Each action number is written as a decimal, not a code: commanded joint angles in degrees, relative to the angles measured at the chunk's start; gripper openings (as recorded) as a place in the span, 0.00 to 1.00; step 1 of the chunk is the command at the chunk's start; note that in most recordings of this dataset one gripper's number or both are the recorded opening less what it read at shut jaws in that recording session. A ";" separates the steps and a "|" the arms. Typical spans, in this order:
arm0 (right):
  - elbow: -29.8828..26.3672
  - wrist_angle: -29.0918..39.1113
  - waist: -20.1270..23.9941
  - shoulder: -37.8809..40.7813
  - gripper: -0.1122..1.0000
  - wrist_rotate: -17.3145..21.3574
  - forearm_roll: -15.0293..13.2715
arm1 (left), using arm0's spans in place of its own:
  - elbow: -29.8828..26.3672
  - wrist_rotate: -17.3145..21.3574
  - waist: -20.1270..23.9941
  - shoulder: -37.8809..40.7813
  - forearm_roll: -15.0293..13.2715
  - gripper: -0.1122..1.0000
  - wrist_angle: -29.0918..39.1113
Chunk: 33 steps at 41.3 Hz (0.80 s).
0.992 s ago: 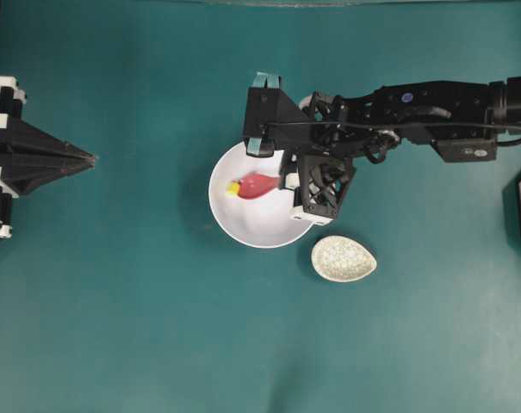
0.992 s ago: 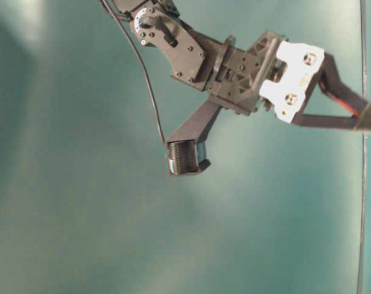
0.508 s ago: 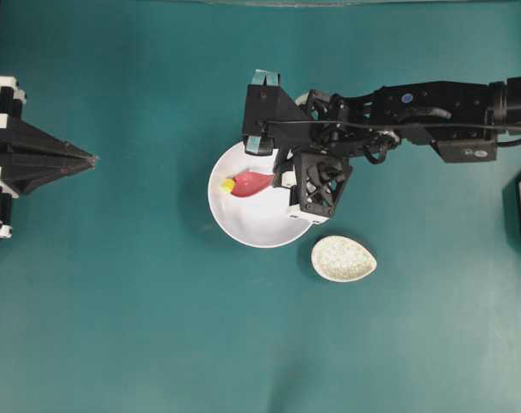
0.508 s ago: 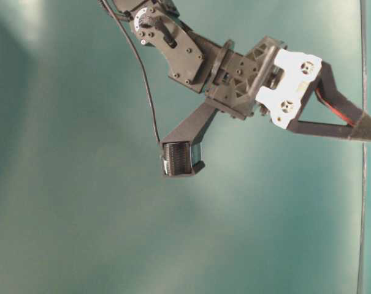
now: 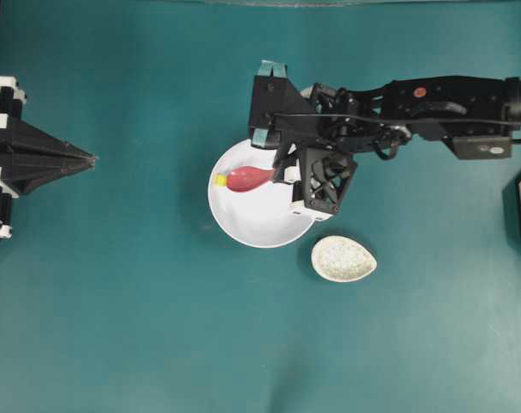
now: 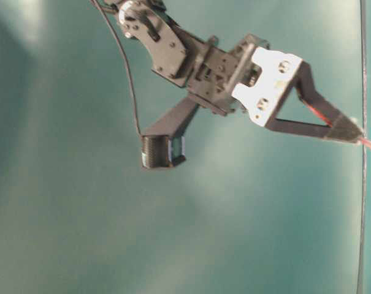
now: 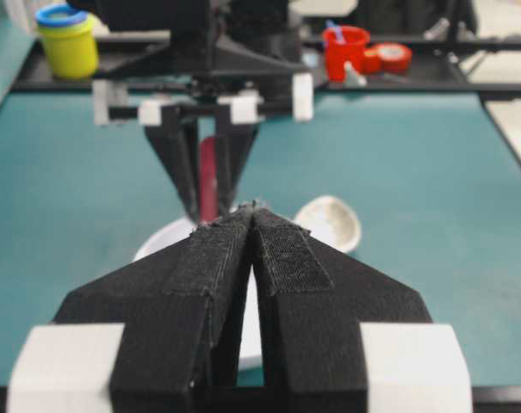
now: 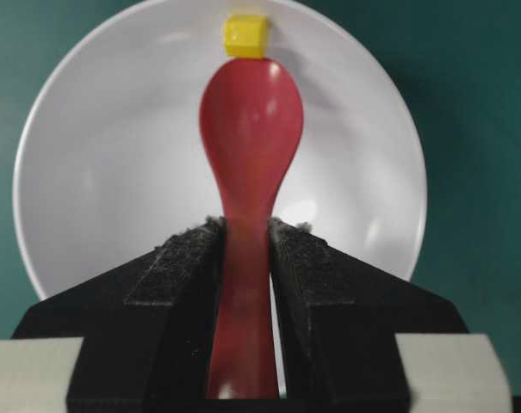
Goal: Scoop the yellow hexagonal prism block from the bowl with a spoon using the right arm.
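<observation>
Yellow hexagonal prism block [image 8: 244,36] sits at the spoon [image 8: 250,129] tip, pushed across to the bowl [image 8: 96,172] wall from nearer the middle a second ago. It's not in the scoop yet, so a lift now risks leaving it behind. Right hand [image 8: 244,249] clamps the spoon handle; left hand [image 7: 253,225], well away from the bowl, is closed, empty.

one bowl [image 5: 243,219] is sitting on the table, one spoon [image 5: 249,179] is reaching over it, and one yellow block [image 5: 220,180] is lying at the spoon's tip. one speckled spoon rest [image 5: 344,258] is lying beside the bowl. two arms are showing, left [image 5: 27,161] and right [image 5: 398,107]. beyond the table, one yellow tub [image 7: 67,39] and one red cup [image 7: 344,47] are standing.
</observation>
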 commanded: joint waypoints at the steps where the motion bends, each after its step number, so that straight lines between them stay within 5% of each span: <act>1: 0.18 -0.35 0.18 -2.99 0.32 0.09 0.18 | -0.70 0.09 0.09 0.44 0.18 0.10 -0.35; 24: 5.36 -0.44 0.53 -11.34 0.32 0.88 1.05 | -0.62 0.09 0.09 0.44 0.18 0.10 -0.18; 33: 4.92 9.67 0.53 -14.94 0.33 4.75 1.05 | -0.62 0.09 0.09 0.62 0.09 0.10 -0.26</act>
